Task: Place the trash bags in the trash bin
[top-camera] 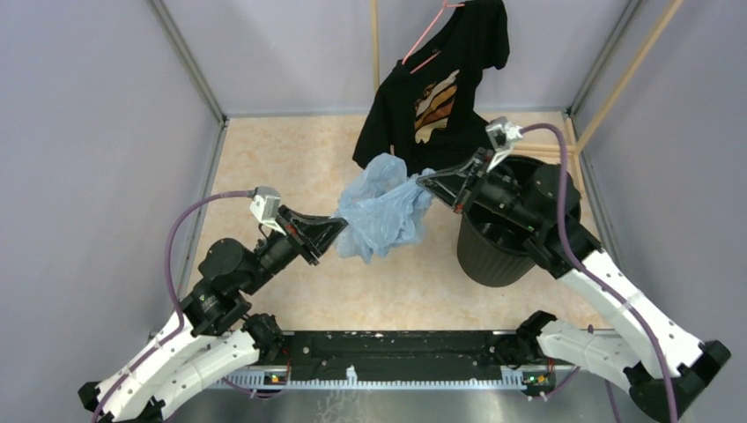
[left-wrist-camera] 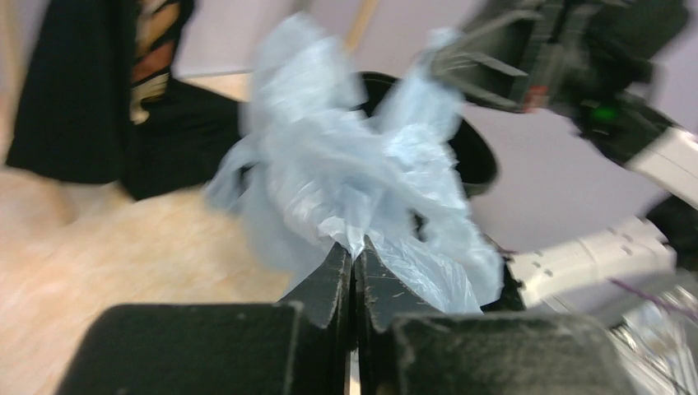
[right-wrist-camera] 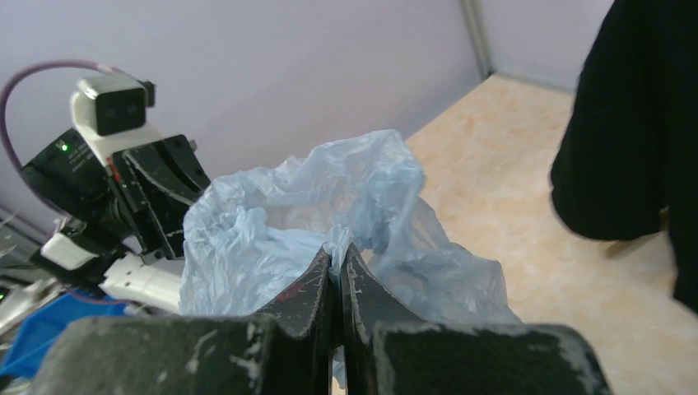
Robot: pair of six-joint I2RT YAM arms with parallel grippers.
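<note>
The pale blue crinkly trash bag [top-camera: 380, 211] hangs bunched in the air between my two grippers, above the floor left of the trash bin. My left gripper [top-camera: 342, 231] is shut on its lower left edge; in the left wrist view the plastic [left-wrist-camera: 346, 181] is pinched between the closed tips [left-wrist-camera: 355, 251]. My right gripper [top-camera: 426, 182] is shut on its upper right edge; in the right wrist view the bag [right-wrist-camera: 329, 214] is clamped at the tips [right-wrist-camera: 337, 251]. The round black trash bin [top-camera: 504, 251] stands upright at the right, partly hidden by my right arm; it also shows in the left wrist view [left-wrist-camera: 473, 156].
A black T-shirt with an orange print [top-camera: 436, 84] hangs on a pink hanger at the back, just behind the bag. Lilac walls enclose the beige floor [top-camera: 264, 159] on three sides. A wooden pole [top-camera: 621, 75] leans at the back right.
</note>
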